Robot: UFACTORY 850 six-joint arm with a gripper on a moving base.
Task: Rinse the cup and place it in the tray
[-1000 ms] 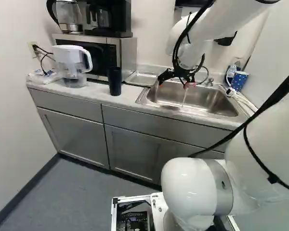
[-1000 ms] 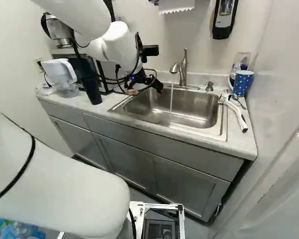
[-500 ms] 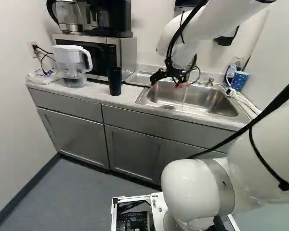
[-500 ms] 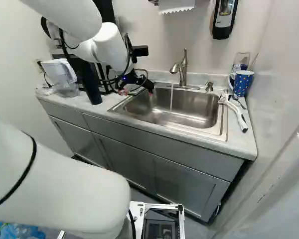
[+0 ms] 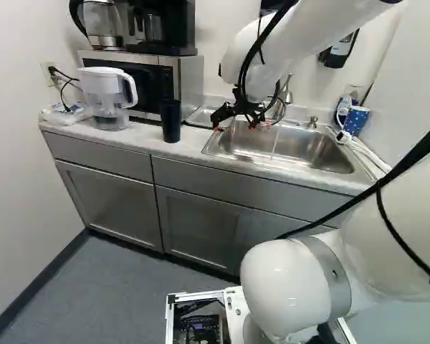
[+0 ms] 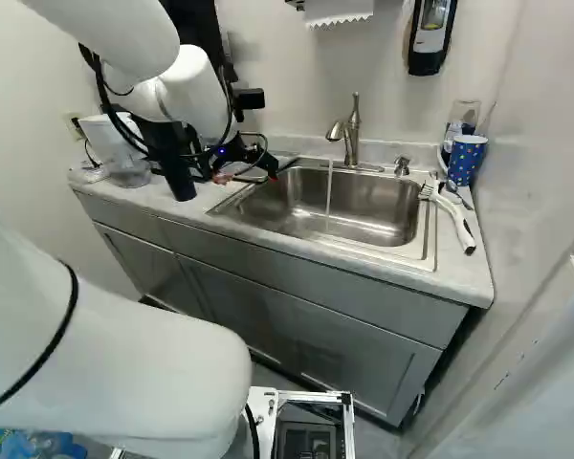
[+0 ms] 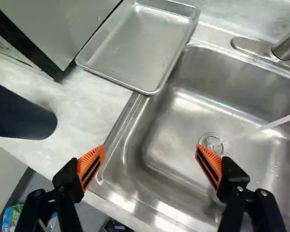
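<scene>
- the black two-fingered gripper with orange pads [image 7: 150, 151] has swung away from the running water [image 6: 329, 196] towards the microwave side of the steel sink [image 7: 179, 145]; the base has not moved.
- the tall dark-blue cylindrical cup [image 5: 170, 120] stands where it did, upright on the pale counter [image 5: 145, 140], just beside the silver-and-black microwave [image 5: 190, 80].
- so the cup is neither under the water nor in the shallow silver metal tray [image 7: 140, 46]; i take it the arm is going to fetch it, with rinsing and placing both to do.
- the fingers are spread wide, with nothing between them and nothing held.
- the arm reaches out over the near side of the sink, gripper angled down, one finger by the sink's rim and the other above the basin.
- the cup is off to one side of the gripper, apart from it; the next move probably calls for more sideways travel, lining up without knocking it over.
</scene>
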